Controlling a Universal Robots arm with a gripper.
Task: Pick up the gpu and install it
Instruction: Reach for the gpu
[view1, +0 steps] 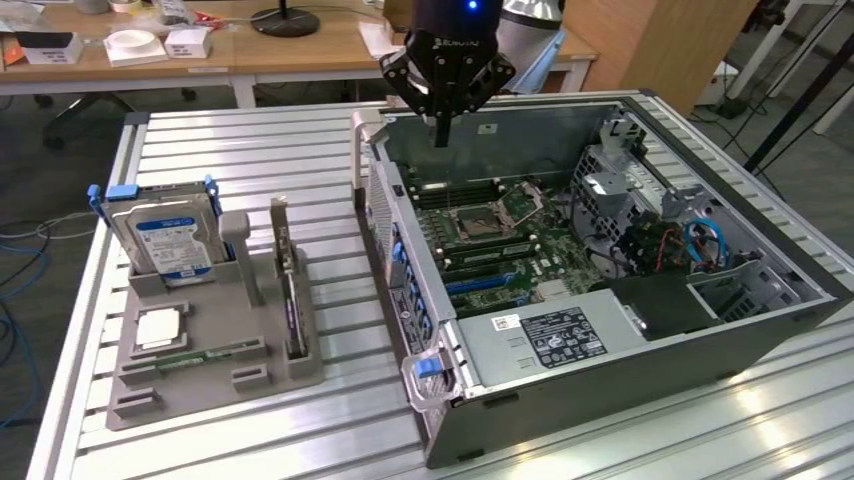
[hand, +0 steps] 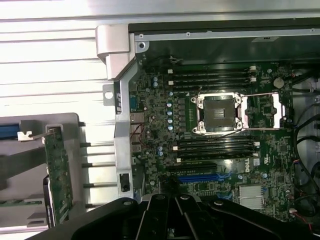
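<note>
The gpu (view1: 286, 290) is a thin dark card standing on edge in a slot of the grey holder (view1: 227, 375), on the exterior view's left. In the wrist view the gpu (hand: 57, 175) shows its circuit-board face. My gripper (view1: 441, 130) hangs high over the inside of the open computer case (view1: 747, 330), well apart from the card. Its fingers (hand: 159, 212) are shut together, with nothing between them. Below them lies the motherboard (hand: 215, 145) with its blue expansion slot (hand: 197, 177).
A silver hard drive (view1: 167, 240) with a blue-white label stands in the holder beside the card. A processor tray (view1: 158, 328) and a memory stick (view1: 214, 353) also lie there. Everything rests on a ribbed aluminium table (view1: 240, 150). Desks stand behind it.
</note>
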